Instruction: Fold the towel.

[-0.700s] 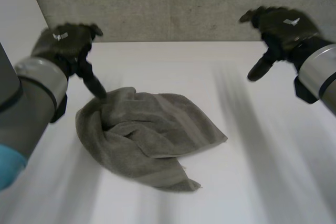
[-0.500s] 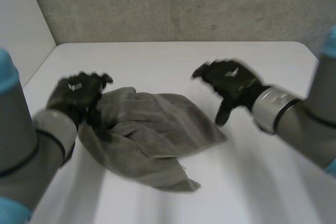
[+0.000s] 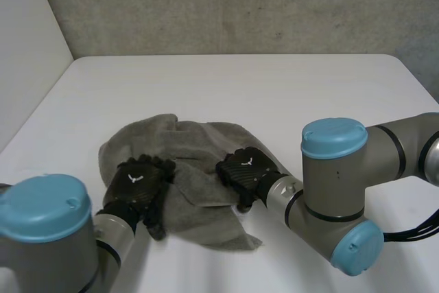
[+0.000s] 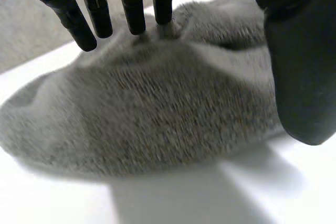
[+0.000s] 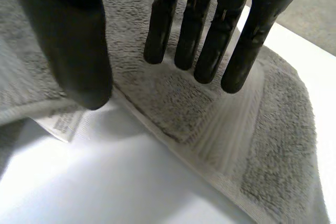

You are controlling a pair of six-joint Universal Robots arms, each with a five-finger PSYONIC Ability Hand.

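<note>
White table point(image 3: 206, 80), concrete wall point(image 3: 240, 5) behind. Grey towel point(image 3: 199, 143) lies crumpled near the table's middle, bunched, with its edges turned over.

Change: both hands, raised clear of the table 0.7 s ago, have come down onto the cloth.

Left hand point(image 3: 137, 184) sits on the towel's near-left bulge. Its fingers point(image 4: 134, 9) are straight, tips touching the pile, thumb apart; nothing gripped.

Right hand point(image 3: 245, 173) rests at the near-right edge, by a white label point(image 5: 63, 124). Fingers straight, thumb beside the hem, nothing pinched.

Judgement: grasp is about to start; no fold made yet.
</note>
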